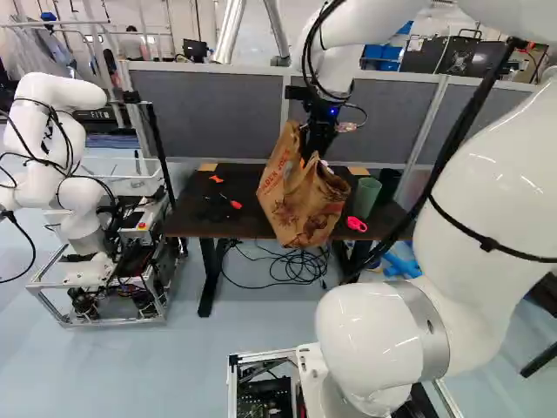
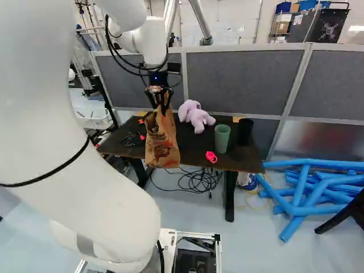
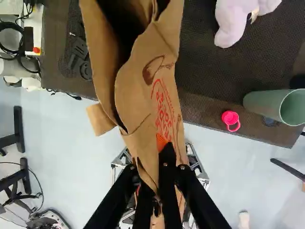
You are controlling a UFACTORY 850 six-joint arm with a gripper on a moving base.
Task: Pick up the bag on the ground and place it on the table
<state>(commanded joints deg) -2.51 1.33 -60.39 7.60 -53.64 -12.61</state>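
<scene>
The hand grasps the upper part of the paper bag; the bag hangs by the near edge of the table; the tabletop lies toward its far side, so the carrying should go farther, I think.

Red lettering on the paper bag, wording unclear

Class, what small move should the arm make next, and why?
Probably raise the bag slightly and ease it forward over the table: the gripper is shut on it, yet floor, not tabletop, flanks the gripper in the wrist view.
</scene>
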